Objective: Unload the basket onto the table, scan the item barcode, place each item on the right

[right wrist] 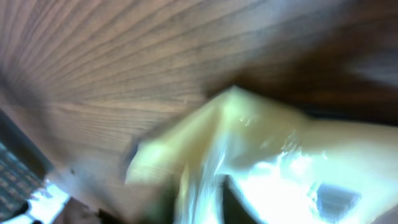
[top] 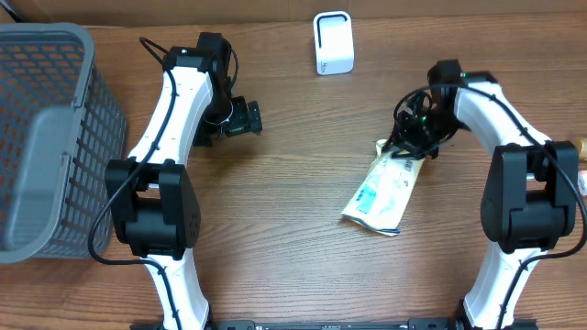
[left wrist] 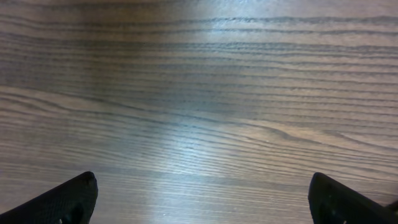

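Pale-yellow flat plastic packet with teal print [top: 378, 191] lies on the brown wood-grain table [top: 293, 238], right of centre, long axis running diagonally from upper right down to lower left. Lower left end sits flat on the wood. Upper right end is under the right gripper [top: 409, 147], which hangs directly over that end or touches it; contact can't be confirmed from overhead. Right wrist view is heavily blurred: the packet [right wrist: 261, 162] fills the lower right of the frame, shiny and crinkled, with table grain [right wrist: 124, 62] behind it. Own fingers are not readable there, so whether the right jaws are apart or clamped on the packet cannot be told.

Small white rounded box-shaped scanner with a rounded-square outline on its top face [top: 332, 42] stands near the table's far edge, well apart from the packet, up and to its left.

Left gripper [top: 246, 117] is over bare wood left of centre, well away from the packet. In the left wrist view, black fingertips [left wrist: 68, 199] sit at the two bottom corners with the left gripper [left wrist: 205, 196] spread wide, nothing between the jaws, only table [left wrist: 199, 74].

Grey plastic mesh basket [top: 46, 137] stands at the far left edge of the table, beside the left arm.
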